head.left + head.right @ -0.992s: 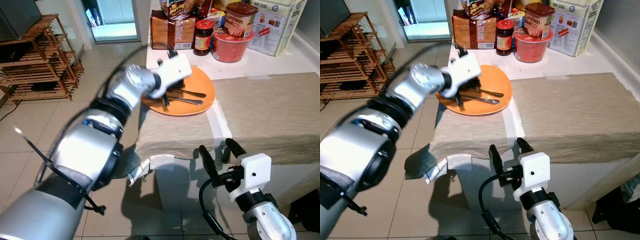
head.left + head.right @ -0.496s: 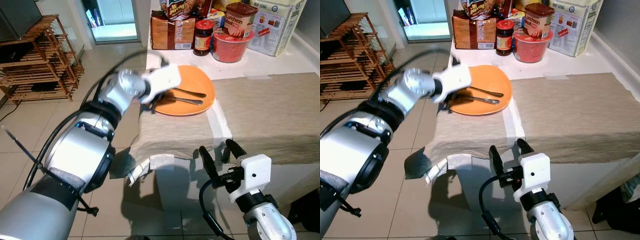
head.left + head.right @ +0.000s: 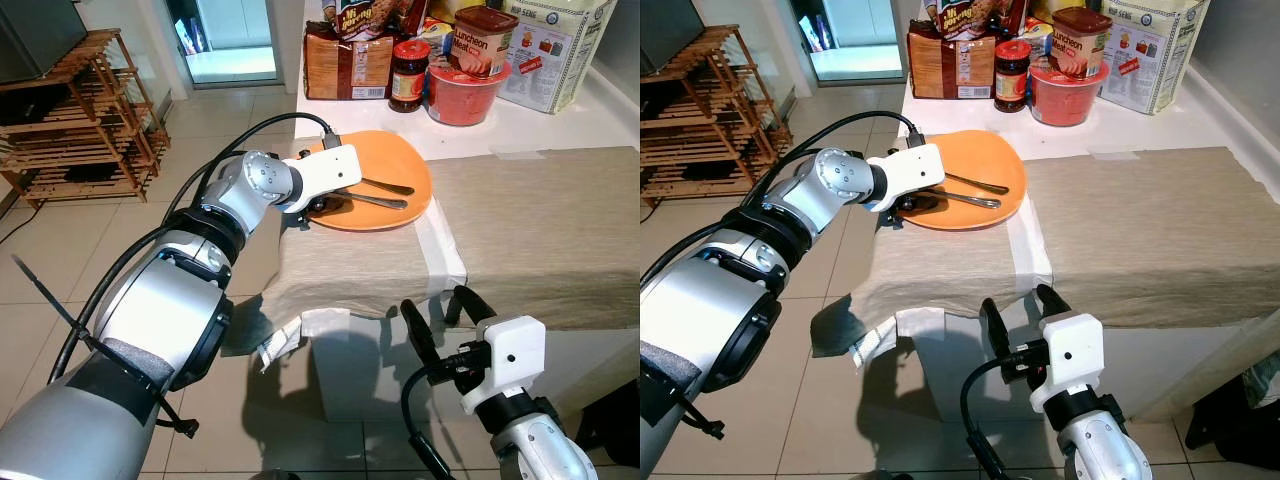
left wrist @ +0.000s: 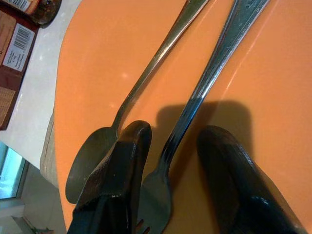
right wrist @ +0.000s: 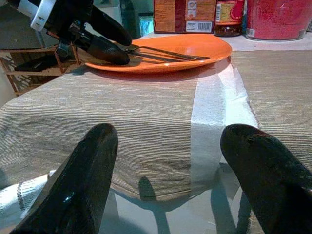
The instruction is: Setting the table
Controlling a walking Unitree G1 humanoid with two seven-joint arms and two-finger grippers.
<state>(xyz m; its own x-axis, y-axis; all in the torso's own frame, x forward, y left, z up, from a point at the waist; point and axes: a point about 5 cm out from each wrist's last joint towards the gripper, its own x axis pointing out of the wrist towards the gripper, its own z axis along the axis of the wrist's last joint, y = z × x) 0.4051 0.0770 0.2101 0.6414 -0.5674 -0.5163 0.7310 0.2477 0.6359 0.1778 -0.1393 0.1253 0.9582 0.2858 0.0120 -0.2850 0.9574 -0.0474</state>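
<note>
An orange plate sits at the left end of the cloth-covered table. On it lie a metal fork and a spoon, side by side. My left gripper is down at the plate's left rim. In the left wrist view its gripper is open, black fingers straddling the fork near its head, with the spoon just outside one finger. My right gripper hangs open just off the table's front edge and holds nothing.
Groceries crowd the back of the counter: a bread pack, a dark jar, a red bowl and a carton. A wooden rack stands on the tiled floor at left. A white tape strip crosses the cloth.
My left gripper swung from above the plate's middle to its left rim and settled low around the fork. The right gripper stayed put.
</note>
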